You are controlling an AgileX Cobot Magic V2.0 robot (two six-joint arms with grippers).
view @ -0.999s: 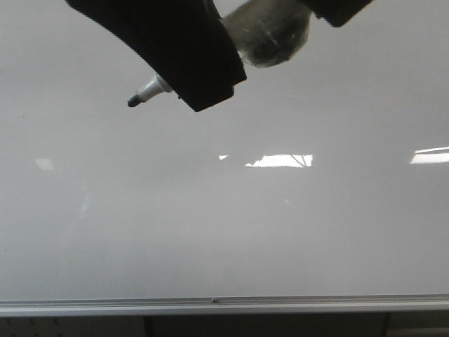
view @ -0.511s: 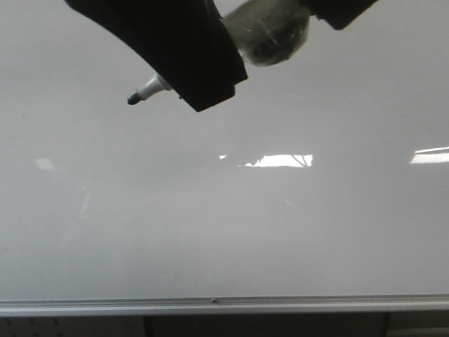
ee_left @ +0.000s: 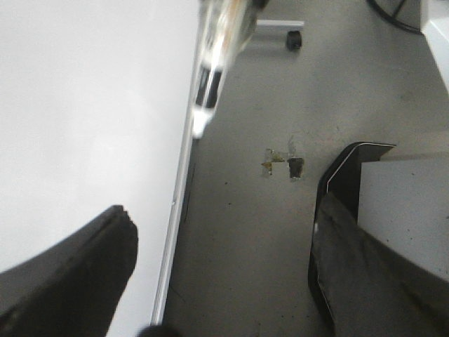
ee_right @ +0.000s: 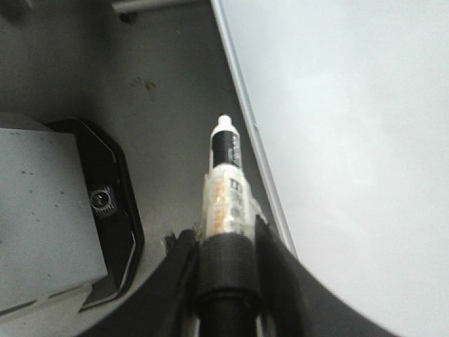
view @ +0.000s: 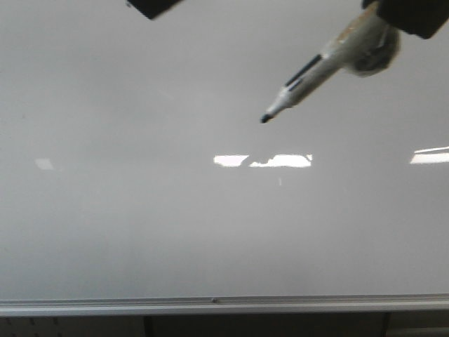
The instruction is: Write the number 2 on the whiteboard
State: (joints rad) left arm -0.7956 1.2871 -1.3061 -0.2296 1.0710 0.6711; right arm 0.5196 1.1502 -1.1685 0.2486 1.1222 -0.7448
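The whiteboard (view: 140,210) fills the front view, glossy grey-white, and no number 2 shows on it. A marker (view: 316,70) with a clear-wrapped body and dark tip hangs in front of the board's upper right, its tip pointing down-left and seemingly just off the surface. My right gripper (ee_right: 224,242) is shut on the marker (ee_right: 226,189), beside the whiteboard (ee_right: 351,140); in the front view only its dark edge (view: 414,14) shows. My left gripper (ee_left: 224,225) is open and holds nothing, next to the whiteboard (ee_left: 84,105). A corner of the left gripper (view: 151,7) shows at the top.
A silver rail (view: 210,305) runs along the board's lower edge. Bright light reflections (view: 280,161) lie across the board's middle. Beside the board is grey floor (ee_left: 245,232), a caster wheel (ee_left: 295,41) and a grey, black-edged base (ee_left: 400,203).
The large black left gripper that covered the upper left has withdrawn up almost out of the front view. The marker has swung right, and its tip now sits right of centre and slightly lower.
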